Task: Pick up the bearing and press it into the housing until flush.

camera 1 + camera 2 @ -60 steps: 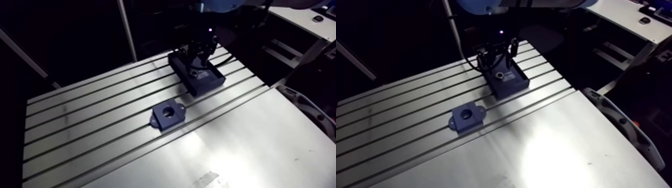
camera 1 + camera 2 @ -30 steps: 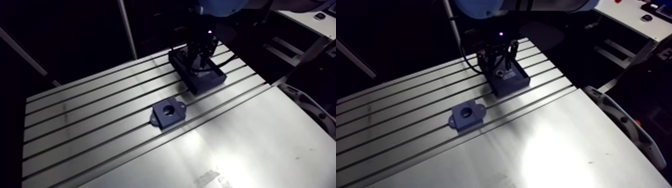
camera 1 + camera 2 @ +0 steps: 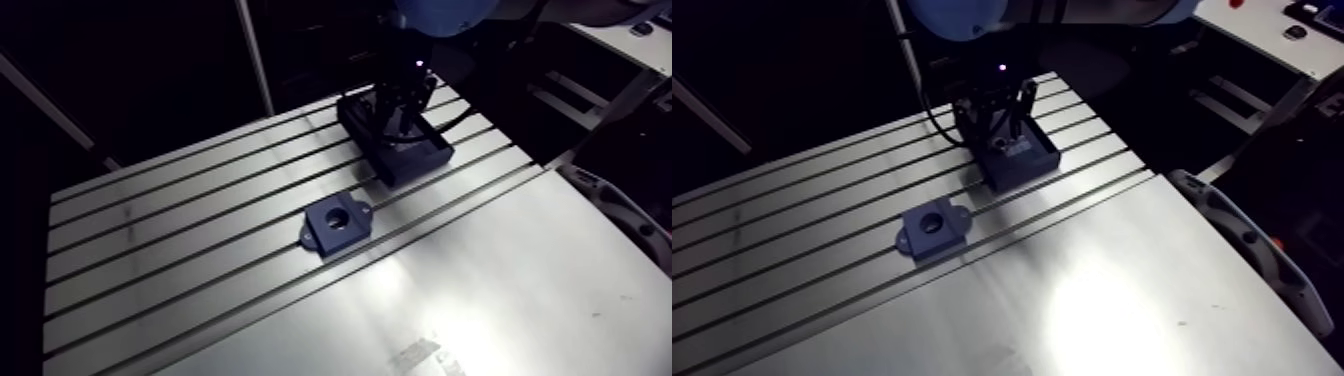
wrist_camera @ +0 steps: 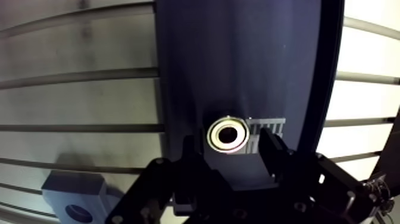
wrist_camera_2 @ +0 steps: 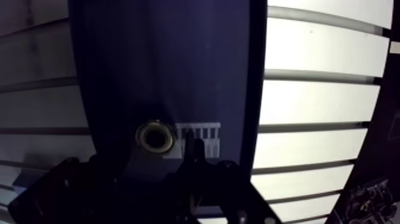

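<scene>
The gripper [image 4: 228,143] is hovering over the dark tray [image 4: 238,59], fingers [image 4: 272,156] apart on both sides of the bearing [image 4: 228,133]; the housing [image 3: 338,226] is lying on the tabletop [image 3: 180,260].

Light is falling from overhead onto the table [image 3: 200,235]. In the arm view a broad white glare is spreading across its smooth near plate, while the room behind is sinking into near black. The dark tray [image 3: 415,162] is swallowing most of its own detail. In the wrist view the bare aluminium is burning out to white on one side of the tray and showing dimmer grey on the other. My gripper [image 4: 230,144] is reading as a black silhouette, its parted fingers [image 4: 271,152] barely separating from the tray. The bearing [image 4: 227,133] is catching a bright ring of light. The table slots are bowing toward the edges.
</scene>
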`<state>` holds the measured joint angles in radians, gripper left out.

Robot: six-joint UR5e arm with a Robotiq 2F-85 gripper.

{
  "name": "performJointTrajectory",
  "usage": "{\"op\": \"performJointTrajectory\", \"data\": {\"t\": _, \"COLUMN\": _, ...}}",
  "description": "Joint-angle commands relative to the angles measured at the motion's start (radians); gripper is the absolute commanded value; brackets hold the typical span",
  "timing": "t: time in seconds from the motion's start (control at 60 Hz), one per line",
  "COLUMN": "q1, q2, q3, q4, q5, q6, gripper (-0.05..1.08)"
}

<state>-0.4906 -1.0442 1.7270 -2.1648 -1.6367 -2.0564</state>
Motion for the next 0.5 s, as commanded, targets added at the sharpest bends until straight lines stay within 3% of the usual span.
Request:
{"op": "performJointTrajectory", "data": {"t": 0.017, "q1": 0.001, "q2": 0.0, "q3": -0.001, "q4": -0.007, "q5": -0.002, "q6": 0.0, "gripper": 0.41}}
{"op": "performJointTrajectory", "data": {"t": 0.5, "q1": 0.001, "q2": 0.013, "q3": -0.001, "q4": -0.019, "q5": -0.004, "q6": 0.0, "gripper": 0.42}}
